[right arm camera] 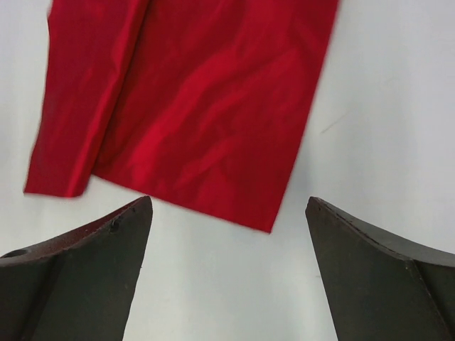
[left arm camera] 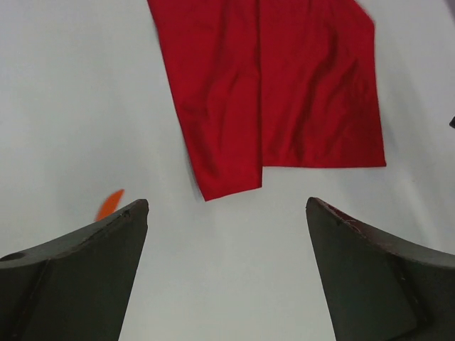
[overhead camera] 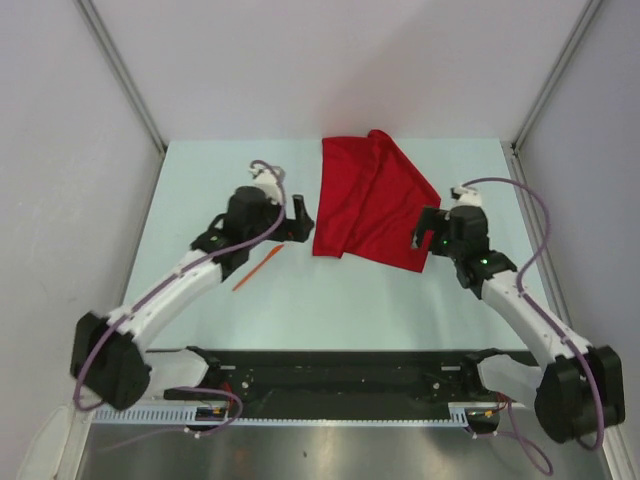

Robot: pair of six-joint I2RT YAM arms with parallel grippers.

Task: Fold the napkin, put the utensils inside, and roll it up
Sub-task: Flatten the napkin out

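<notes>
The red napkin (overhead camera: 370, 205) lies folded on the table's middle back, one layer overlapping another; it also shows in the left wrist view (left arm camera: 270, 92) and the right wrist view (right arm camera: 185, 106). The orange utensil (overhead camera: 256, 269) lies on the table left of the napkin, under the left arm; only its tip shows in the left wrist view (left arm camera: 110, 204). My left gripper (overhead camera: 298, 218) is open and empty, just left of the napkin's left edge. My right gripper (overhead camera: 424, 240) is open and empty, at the napkin's right near corner.
The pale table (overhead camera: 330, 300) has a black rail (overhead camera: 350, 370) along its near edge. Grey walls with metal posts (overhead camera: 125, 75) close in the left, right and back.
</notes>
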